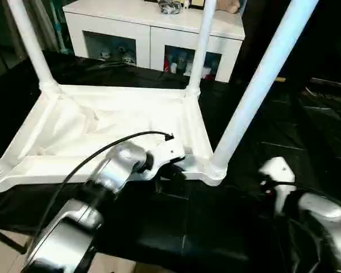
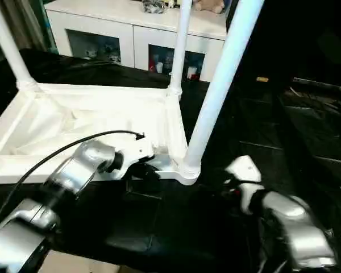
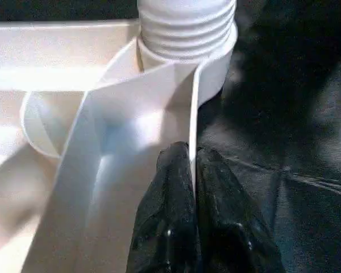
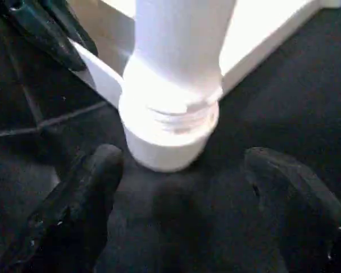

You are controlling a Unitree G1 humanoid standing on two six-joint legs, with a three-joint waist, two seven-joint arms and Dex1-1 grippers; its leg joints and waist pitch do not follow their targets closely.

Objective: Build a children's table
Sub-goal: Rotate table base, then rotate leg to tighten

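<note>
We see the tabletop point(image 1: 102, 128) lying upside down on the black surface point(image 1: 216, 227), its ribbed underside facing up and its near rim running across in front of us. At the far left corner a leg point(image 1: 29, 42) stands upright in its socket, and a second leg point(image 1: 202, 45) rises from the far right corner. Our left gripper point(image 3: 192, 165) sits at the near rim, just left of the near right corner; its jaws are pressed together on the thin edge wall of the tabletop, pinching it. The near right leg point(image 1: 261, 85) stands in its corner socket point(image 4: 167, 136), its threaded collar seated there, and it leans up and to the right. Further right, our right gripper point(image 4: 182, 187) faces that socket with its jaws spread wide, the black fingers point(image 4: 85, 193) on either side and apart from the socket. Bare black surface lies open to the right of the tabletop. Behind stands a white cabinet point(image 1: 153, 28).
</note>
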